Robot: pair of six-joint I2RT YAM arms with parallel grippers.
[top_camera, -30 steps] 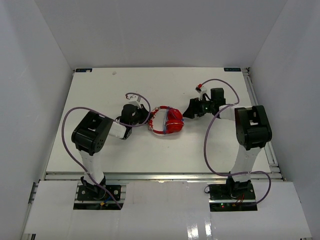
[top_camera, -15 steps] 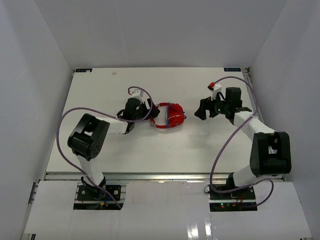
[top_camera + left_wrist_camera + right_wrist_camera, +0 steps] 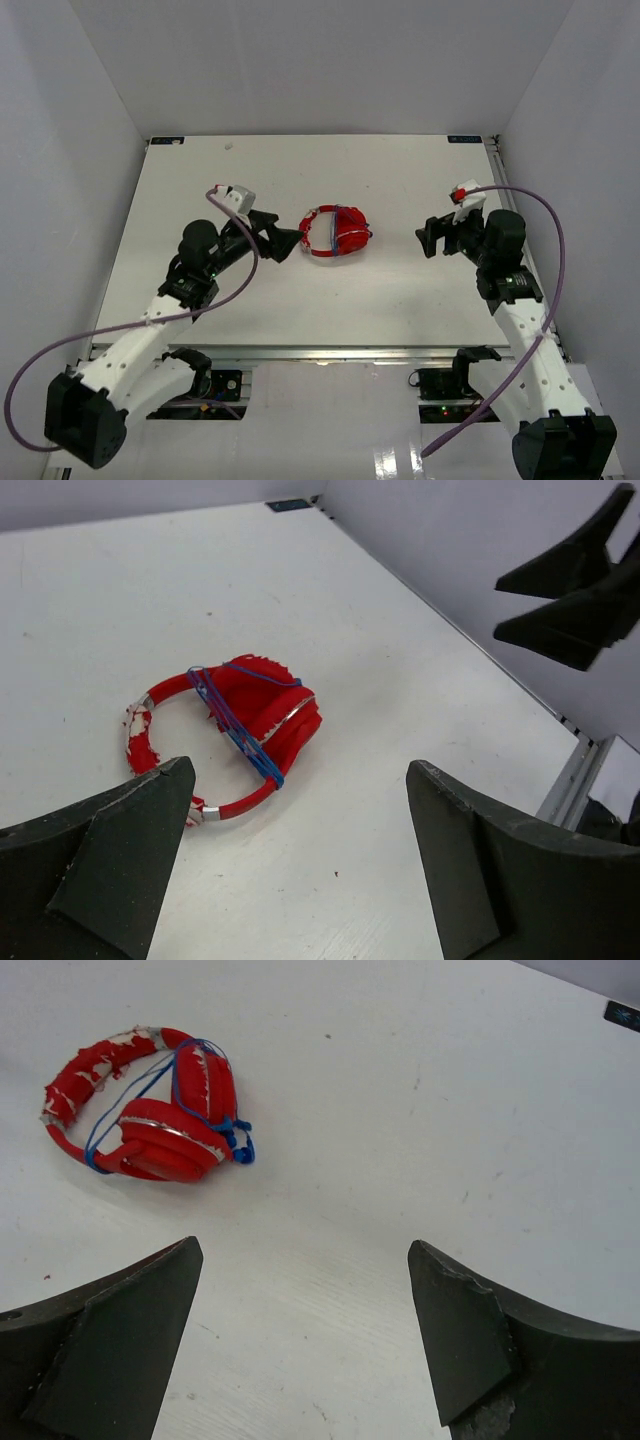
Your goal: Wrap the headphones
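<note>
Since the blue cable (image 3: pixel 238 735) runs in loops across the headband and the folded earcups of the headphones (image 3: pixel 335 232), the wrapping looks done or nearly done, which would explain why neither arm grips anything. They lie on their own on the white desk (image 3: pixel 320 300), just above the middle of the top view. The left claw (image 3: pixel 283 238) sits just to the left of them there, its fingers spread wide and empty, pointing at the bundle without touching it. In its wrist view the headphones lie between the two dark fingers, left of centre. The right claw (image 3: pixel 428 240) is well apart at centre right, also spread and holding nothing. Its wrist camera shows the bundle in the upper left of the frame, with the small blue plug (image 3: pixel 243 1150) tucked against an earcup. Judging by the compact shape, the cable is placed so that it holds the cups together; whether the plug end is secured I cannot tell
</note>
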